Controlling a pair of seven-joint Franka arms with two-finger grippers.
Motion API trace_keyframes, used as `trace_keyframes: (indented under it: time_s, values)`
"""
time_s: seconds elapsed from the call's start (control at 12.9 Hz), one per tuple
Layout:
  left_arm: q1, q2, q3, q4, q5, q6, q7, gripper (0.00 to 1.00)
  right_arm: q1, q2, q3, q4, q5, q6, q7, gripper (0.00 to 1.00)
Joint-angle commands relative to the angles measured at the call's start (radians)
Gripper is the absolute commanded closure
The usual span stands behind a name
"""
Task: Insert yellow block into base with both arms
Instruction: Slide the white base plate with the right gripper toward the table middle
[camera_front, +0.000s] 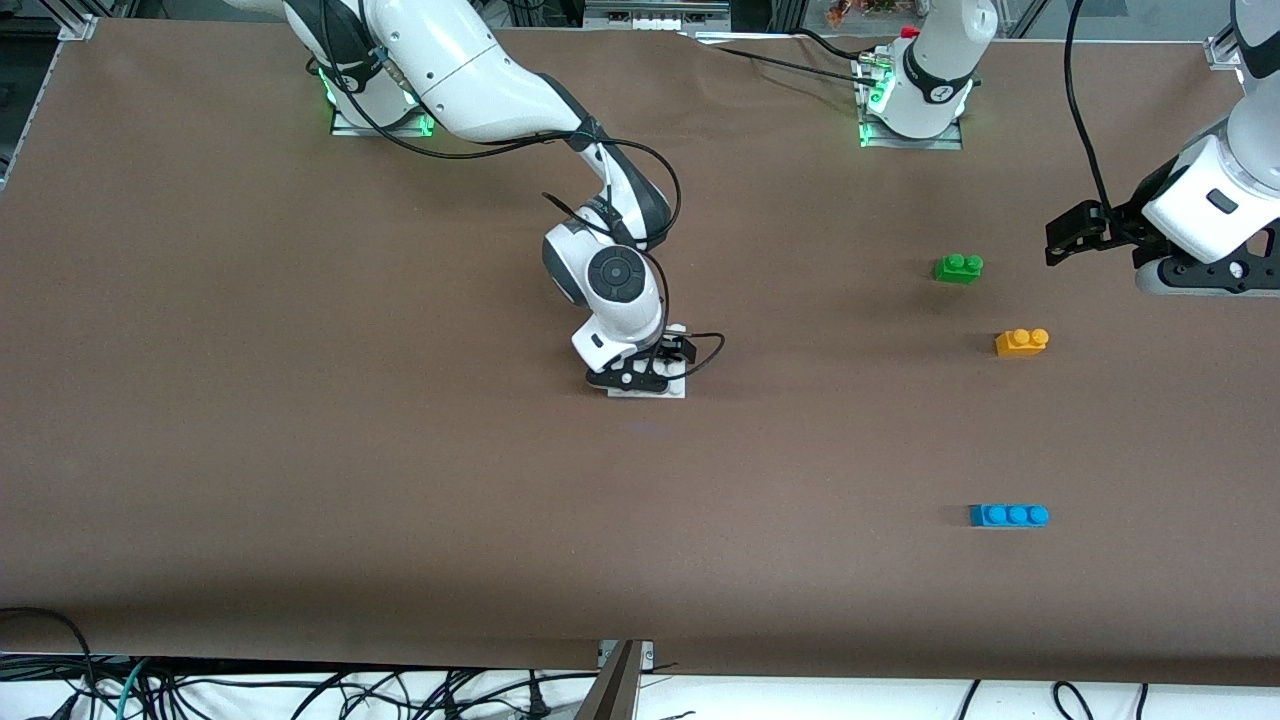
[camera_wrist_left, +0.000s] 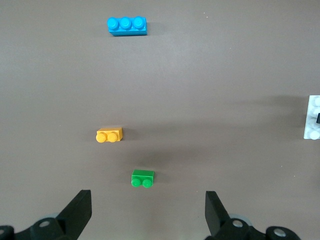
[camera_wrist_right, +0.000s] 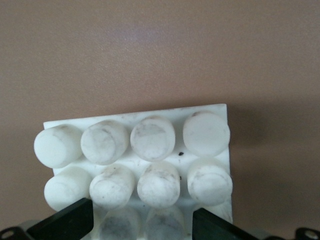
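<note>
The left hand hangs with its fingers spread wide and nothing between them, up in the air over the counter close to the edge at the left arm's end. From it the yellow block lies on the counter a short way toward the front edge; the green brick sits beside that hand's reach, farther from the front camera than the yellow one, and the blue brick lies nearest the front edge. In the left wrist view the yellow block lies past the green brick and off the hand's centre line, so the hand would have to pass over the green one and shift sideways to come above it. The block's long axis, the line through its two studs, runs along the counter's length, parallel to the front edge. The right hand is down at the base near the middle of the counter; in the right wrist view its fingers stand open over the base, their tips inside its side edges, though contact is unclear. The left arm is plainly nearer the block, so the pickup looks like its job while the right arm steadies the base.
</note>
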Motion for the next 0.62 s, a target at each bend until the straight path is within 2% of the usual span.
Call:
trace_keyframes:
  time_s: [0.0,0.15,0.31,0.54]
  values:
    - [0.007,0.010,0.000,0.029,-0.013,-0.027,0.004,0.00,0.006,0.023,-0.011,0.068,0.010,-0.009,0.002,0.00]
    - [0.007,0.010,0.000,0.029,-0.013,-0.027,0.000,0.00,0.006,0.002,-0.013,0.086,0.012,-0.065,0.002,0.00]
    - [0.007,0.010,0.000,0.029,-0.013,-0.027,0.000,0.00,-0.001,-0.009,-0.022,0.160,0.009,-0.190,-0.004,0.00]
    - [0.007,0.010,0.001,0.028,-0.013,-0.029,0.003,0.00,-0.007,-0.041,-0.073,0.240,0.010,-0.337,-0.077,0.00]
